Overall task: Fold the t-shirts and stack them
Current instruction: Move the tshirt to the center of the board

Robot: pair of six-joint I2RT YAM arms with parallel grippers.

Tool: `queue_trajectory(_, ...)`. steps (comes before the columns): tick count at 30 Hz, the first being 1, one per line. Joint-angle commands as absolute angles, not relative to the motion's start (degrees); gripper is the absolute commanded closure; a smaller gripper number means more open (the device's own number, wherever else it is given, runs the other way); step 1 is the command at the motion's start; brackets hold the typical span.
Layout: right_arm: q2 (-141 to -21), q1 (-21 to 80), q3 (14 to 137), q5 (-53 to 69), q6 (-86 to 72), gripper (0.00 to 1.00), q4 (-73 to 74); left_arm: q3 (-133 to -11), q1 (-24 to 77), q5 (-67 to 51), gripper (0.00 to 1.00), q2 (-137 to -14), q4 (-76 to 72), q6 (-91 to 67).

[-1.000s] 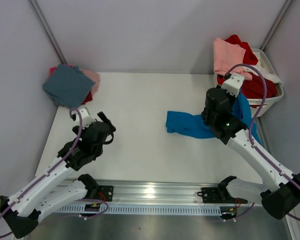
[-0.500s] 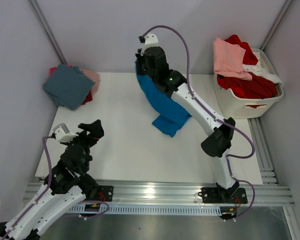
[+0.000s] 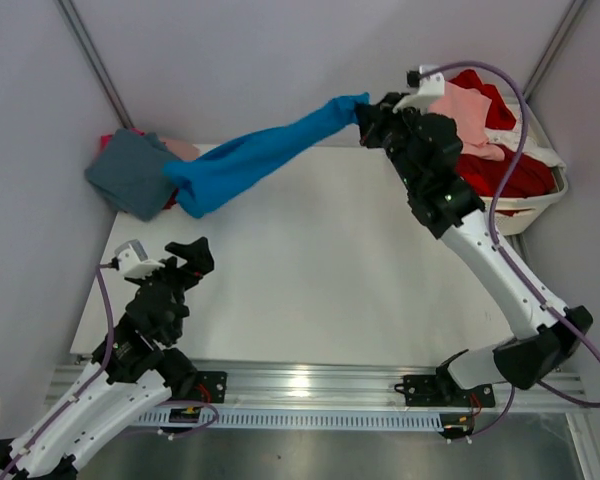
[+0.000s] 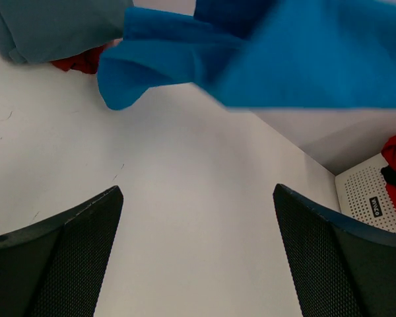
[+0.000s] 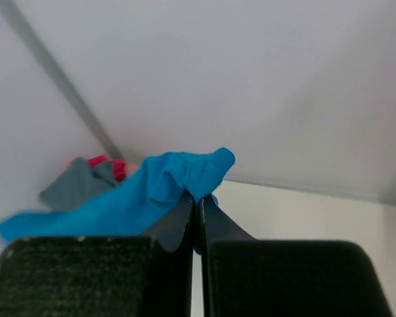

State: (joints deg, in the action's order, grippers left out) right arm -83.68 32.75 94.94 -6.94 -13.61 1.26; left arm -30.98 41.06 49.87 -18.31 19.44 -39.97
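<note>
Clamping the blue t-shirt, the right gripper has swung rightward; left gripper gapes.

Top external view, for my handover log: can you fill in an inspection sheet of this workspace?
Surface: white table, a few faint marks.
Job's things: blue t-shirt lifted and stretched out in the air; teal t-shirt tops a stack in the far-left corner; red t-shirts and a pink t-shirt in the laundry basket.
Clutter: nothing seen.
Grippers: right gripper shut on one end of the blue t-shirt; left gripper open, empty.
Cables: purple cables loop along both arms, no snag seen.
Surroundings: pale walls; metal rail at the near edge.
</note>
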Motion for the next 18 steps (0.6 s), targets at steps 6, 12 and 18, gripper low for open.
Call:
queue_trajectory(6,-77.2,35.0,68.6,-31.1,-22.5,1.00,18.8,-34.0,40.8,47.1,0.01,-25.0,18.6,-37.9)
queue_trajectory(12,-75.6,42.5,59.5,-48.1,-27.1,1.00,25.9,-38.0,40.8,45.4,0.01,-31.1,22.8,-38.4)
queue_trajectory(18,-72.0,42.3,58.6,-61.3,-27.7,1.00,26.4,-39.4,40.8,42.9,0.01,-37.3,24.2,-40.7)
